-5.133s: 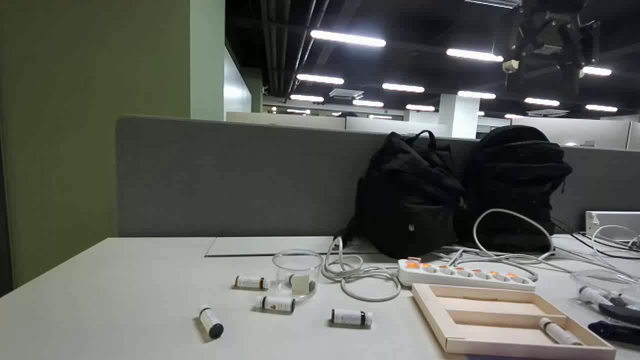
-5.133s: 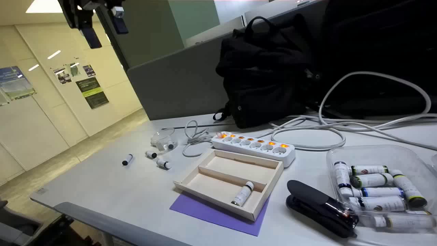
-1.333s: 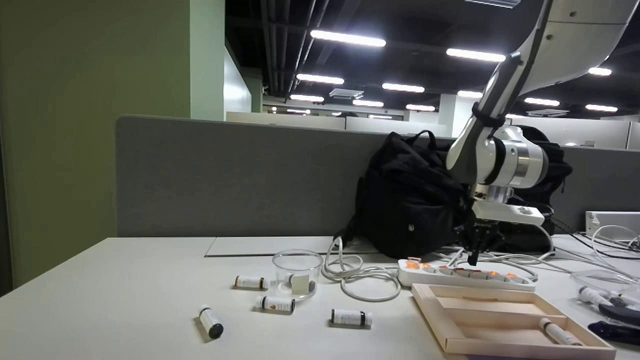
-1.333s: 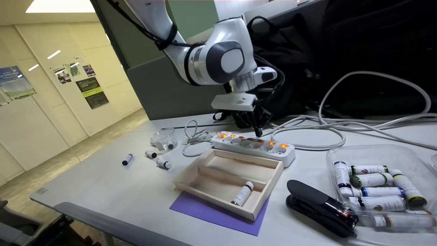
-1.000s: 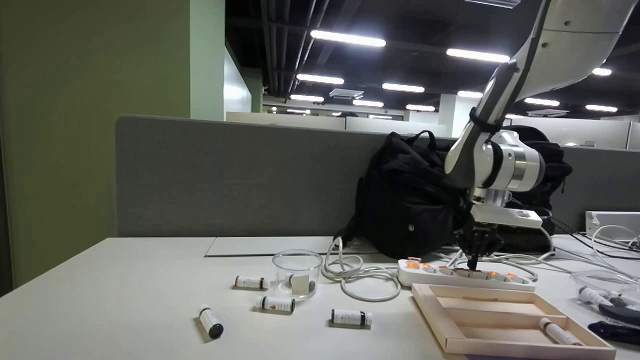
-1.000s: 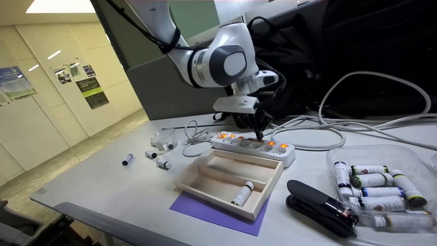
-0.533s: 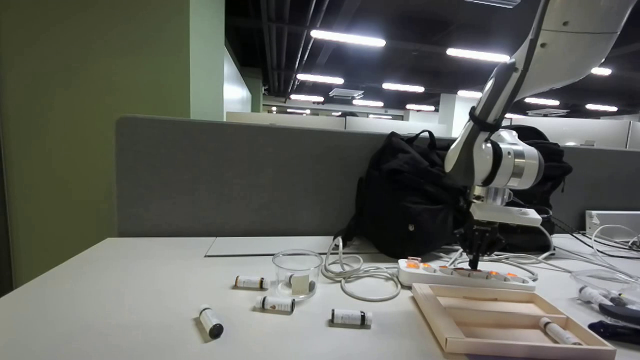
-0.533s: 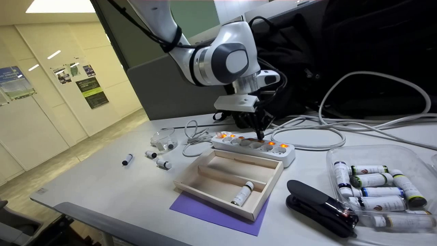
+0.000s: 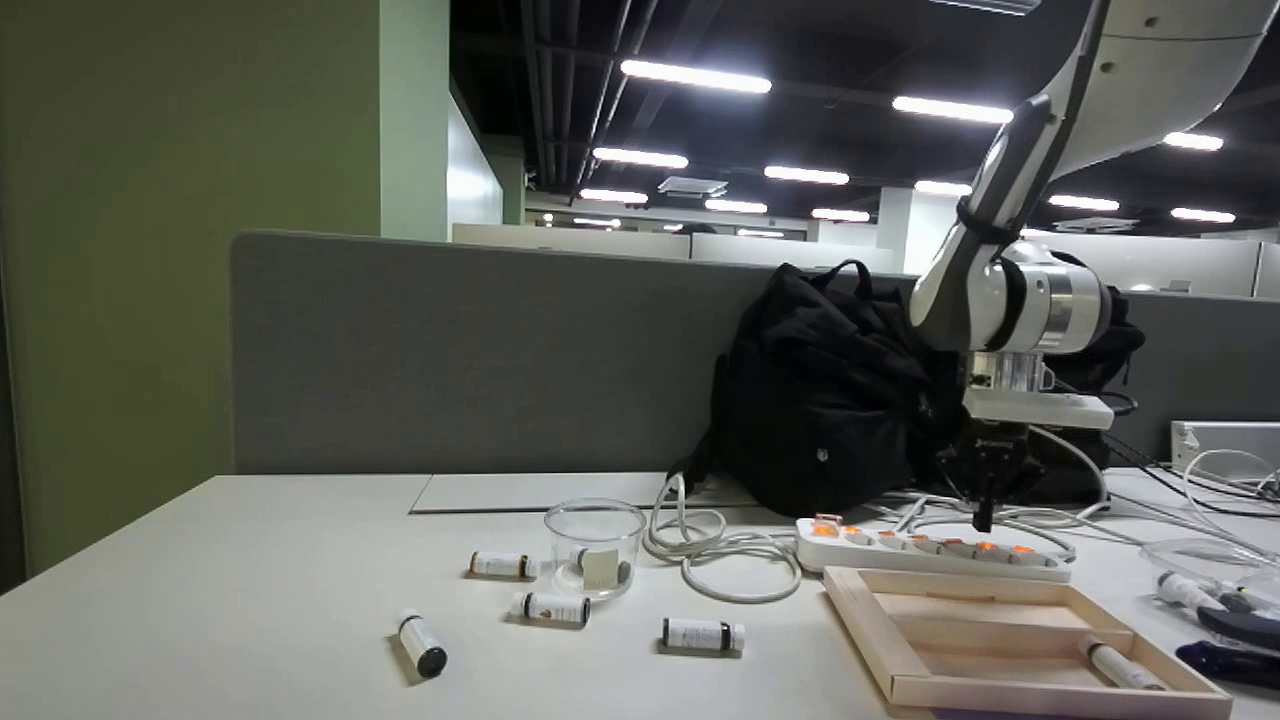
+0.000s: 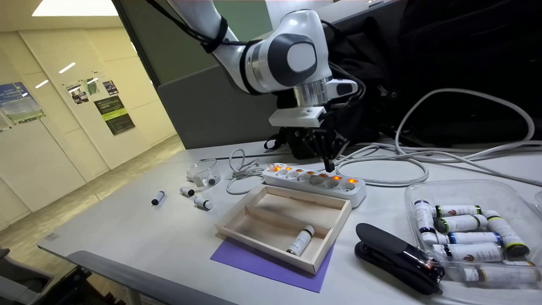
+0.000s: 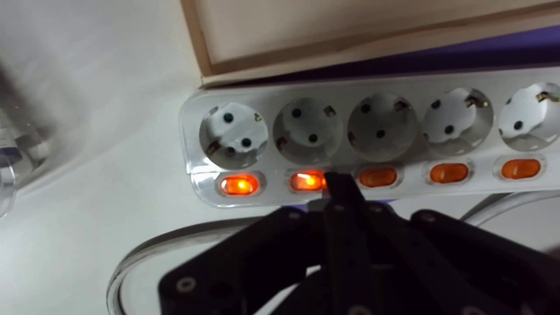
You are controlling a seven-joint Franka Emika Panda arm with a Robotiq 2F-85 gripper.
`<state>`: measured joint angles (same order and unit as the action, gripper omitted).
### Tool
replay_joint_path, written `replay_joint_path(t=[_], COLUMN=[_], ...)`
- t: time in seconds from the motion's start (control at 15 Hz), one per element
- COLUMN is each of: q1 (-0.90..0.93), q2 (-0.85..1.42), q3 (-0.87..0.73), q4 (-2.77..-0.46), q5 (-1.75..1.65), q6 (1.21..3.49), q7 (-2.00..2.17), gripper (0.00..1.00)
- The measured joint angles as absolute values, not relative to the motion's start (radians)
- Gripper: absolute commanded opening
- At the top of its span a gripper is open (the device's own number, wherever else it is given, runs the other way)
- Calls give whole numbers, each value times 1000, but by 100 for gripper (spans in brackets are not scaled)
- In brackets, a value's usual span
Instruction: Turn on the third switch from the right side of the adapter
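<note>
White and long, the adapter (image 10: 313,185) lies on the desk (image 10: 148,237) beneath the end effector (image 10: 329,165), whose jaws are pressed together and point down, close over it; whether they touch it, I cannot tell. In the wrist view, left of the jaws, an end switch (image 11: 239,185) and a second switch (image 11: 306,181) glow orange; to their right, a third switch (image 11: 378,177) looks dull. Across the adapter from the end effector lies a wooden tray (image 10: 307,207).

In both exterior views we see the adapter (image 10: 314,185) behind the tray (image 10: 305,207). The tray holds a bottle (image 10: 301,240) (front right).
</note>
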<state>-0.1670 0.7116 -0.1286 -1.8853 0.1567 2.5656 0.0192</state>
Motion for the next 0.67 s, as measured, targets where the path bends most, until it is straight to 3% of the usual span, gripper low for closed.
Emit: replay_joint_path(t=[0.67], q1=[-156], q2=[714], q3=[-109], q4=[-1885], q5=[157], q6=[2579], q7=[21], gripper=[0])
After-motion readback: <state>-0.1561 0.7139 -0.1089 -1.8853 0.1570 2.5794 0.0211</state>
